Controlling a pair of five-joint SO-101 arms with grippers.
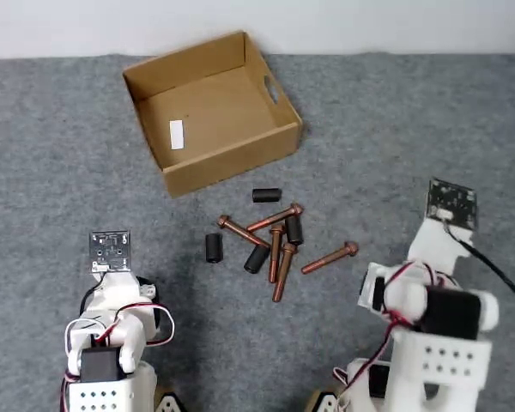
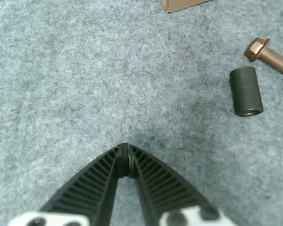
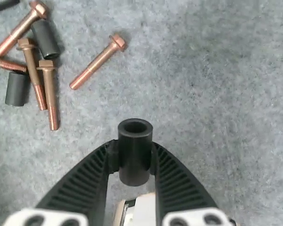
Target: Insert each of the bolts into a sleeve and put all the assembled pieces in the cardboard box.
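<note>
The right tool (image 3: 134,157) is pinching a black sleeve (image 3: 135,136) between its two fingers. The sleeve's open hole points out past the fingertips, away from the arm. The left tool (image 2: 127,160) is pressed together with nothing in it, low over the bare grey worktop (image 2: 85,70). Near the right tool, a lone bolt (image 3: 98,62) lies flat, apart from the others. It lies on a slant, with its head end toward the right arm and its thin end toward the pile (image 1: 270,240). The pile is more bolts and sleeves mixed up, some touching. It sits between the two arms and in front of the box (image 1: 232,159). No finished piece is in the box yet. Near the left tool and off to one side is a loose sleeve (image 2: 246,91), lying on its side. Just past it is the edge bolt (image 2: 269,55), at the pile's left rim, with its head toward the left arm. I think the next job is to get a bolt into the held sleeve. The right tool is full, so the left tool has to fetch the bolt. The edge bolt is the closest one to it, and the lone bolt is far across. The left tool should grab it across its long side. Then the thin end must line up with the sleeve's hole.
</note>
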